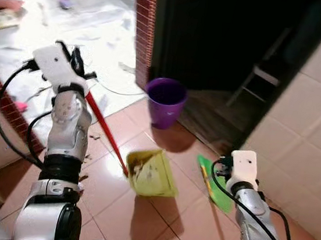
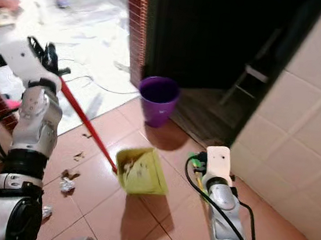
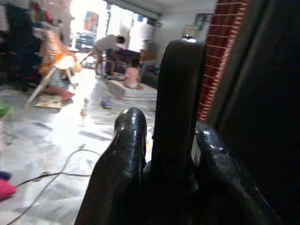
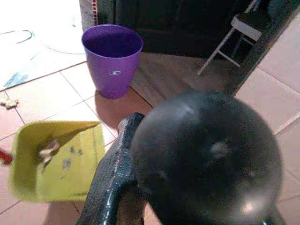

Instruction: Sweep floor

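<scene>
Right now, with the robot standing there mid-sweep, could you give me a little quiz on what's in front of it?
1. True or false: the purple bin lies tipped on its side.
2. What is the left gripper shut on? A. the red dustpan handle B. a cloth C. a bottle
3. What colour is the dustpan above the floor tiles, with scraps in it?

Key: 1. False, it stands upright. 2. A. 3. Yellow.
</scene>
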You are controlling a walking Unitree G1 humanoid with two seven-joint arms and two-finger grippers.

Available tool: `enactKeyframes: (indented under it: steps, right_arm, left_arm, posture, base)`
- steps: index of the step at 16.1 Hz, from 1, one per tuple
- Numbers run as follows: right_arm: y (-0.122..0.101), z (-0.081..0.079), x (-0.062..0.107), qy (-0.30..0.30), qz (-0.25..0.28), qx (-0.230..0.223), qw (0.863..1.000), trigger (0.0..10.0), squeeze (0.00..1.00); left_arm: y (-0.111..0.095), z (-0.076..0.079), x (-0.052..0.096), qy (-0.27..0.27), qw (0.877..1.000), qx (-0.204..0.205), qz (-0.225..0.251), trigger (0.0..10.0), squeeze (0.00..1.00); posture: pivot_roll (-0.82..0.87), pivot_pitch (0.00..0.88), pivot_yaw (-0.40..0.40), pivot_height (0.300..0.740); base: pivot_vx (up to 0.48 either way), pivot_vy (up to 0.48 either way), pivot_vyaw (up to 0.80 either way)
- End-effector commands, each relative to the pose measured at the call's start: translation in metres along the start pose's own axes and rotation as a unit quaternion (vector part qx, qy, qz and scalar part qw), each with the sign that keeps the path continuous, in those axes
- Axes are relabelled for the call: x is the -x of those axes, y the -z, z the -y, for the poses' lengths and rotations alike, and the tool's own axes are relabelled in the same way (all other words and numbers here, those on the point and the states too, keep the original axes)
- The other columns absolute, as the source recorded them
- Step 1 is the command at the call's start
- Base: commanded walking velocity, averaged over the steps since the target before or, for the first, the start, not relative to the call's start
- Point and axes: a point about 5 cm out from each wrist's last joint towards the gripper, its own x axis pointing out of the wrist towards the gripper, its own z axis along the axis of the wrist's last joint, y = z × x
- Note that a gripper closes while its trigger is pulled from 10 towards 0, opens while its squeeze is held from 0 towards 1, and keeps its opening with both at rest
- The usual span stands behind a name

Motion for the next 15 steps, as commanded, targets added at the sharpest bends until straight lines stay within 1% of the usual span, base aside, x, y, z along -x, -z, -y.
enactKeyframes:
  steps: [1,2,4,6,7,8,9,10,13,14,15]
  right_arm:
    - [0.015,-0.006,0.003,-0.017,-0.04,-0.025,0.999,10.0,0.0]
    - [0.016,-0.008,0.003,-0.026,-0.043,-0.024,0.998,10.0,0.0]
    - [0.017,-0.009,0.004,-0.033,-0.046,-0.025,0.998,10.0,0.0]
    - [0.019,-0.013,0.004,-0.05,-0.052,-0.025,0.997,10.0,0.0]
    - [0.018,-0.015,0.004,-0.055,-0.051,-0.023,0.997,10.0,0.0]
    - [0.017,-0.015,0.003,-0.058,-0.05,-0.021,0.997,10.0,0.0]
    - [0.017,-0.017,0.003,-0.063,-0.049,-0.017,0.997,10.0,0.0]
    - [0.017,-0.018,0.003,-0.064,-0.048,-0.015,0.997,10.0,0.0]
    - [0.016,-0.018,0.003,-0.066,-0.048,-0.012,0.997,10.0,0.0]
    - [0.016,-0.017,0.003,-0.066,-0.048,-0.013,0.997,10.0,0.0]
    - [0.016,-0.017,0.003,-0.066,-0.048,-0.013,0.997,10.0,0.0]
  left_arm:
    - [-0.032,0.006,-0.01,0.003,0.998,0.013,0.067,10.0,0.0]
    - [-0.041,0.006,-0.014,-0.002,0.997,0.014,0.081,10.0,0.0]
    - [-0.048,0.006,-0.017,-0.006,0.995,0.014,0.095,10.0,0.0]
    - [-0.077,0.006,-0.026,-0.018,0.99,0.016,0.141,10.0,0.0]
    - [-0.087,0.007,-0.03,-0.02,0.987,0.021,0.156,10.0,0.0]
    - [-0.091,0.007,-0.031,-0.019,0.986,0.022,0.162,10.0,0.0]
    - [-0.098,0.009,-0.033,-0.018,0.985,0.025,0.171,10.0,0.0]
    - [-0.099,0.009,-0.034,-0.017,0.984,0.026,0.173,10.0,0.0]
    - [-0.103,0.011,-0.035,-0.016,0.983,0.032,0.179,10.0,0.0]
    - [-0.107,0.014,-0.035,-0.014,0.982,0.043,0.183,10.0,0.0]
    - [-0.107,0.015,-0.035,-0.014,0.982,0.045,0.184,10.0,0.0]
  posture:
    - [-0.1,0.0,0.071,0.74]
    - [-0.1,0.0,0.072,0.74]
    - [-0.1,0.0,0.071,0.74]
    - [-0.1,0.0,0.07,0.74]
    - [-0.1,0.0,0.071,0.74]
    - [-0.1,0.0,0.071,0.74]
    - [-0.1,0.0,0.071,0.74]
    - [-0.1,0.0,0.071,0.74]
    - [-0.1,0.0,0.072,0.74]
    - [-0.11,0.0,0.072,0.74]
    - [-0.11,0.0,0.072,0.74]
  base:
    - [0.33,0.0,-0.52]
    - [0.334,0.0,0.0]
    - [0.338,0.0,0.0]
    - [0.347,0.0,0.0]
    - [0.371,0.0,0.0]
    - [0.382,0.0,0.0]
    - [0.401,0.247,0.0]
    - [0.401,0.247,0.0]
    - [0.412,0.245,-0.8]
    - [0.42,0.0,-0.46]
    - [0.42,0.0,-0.46]
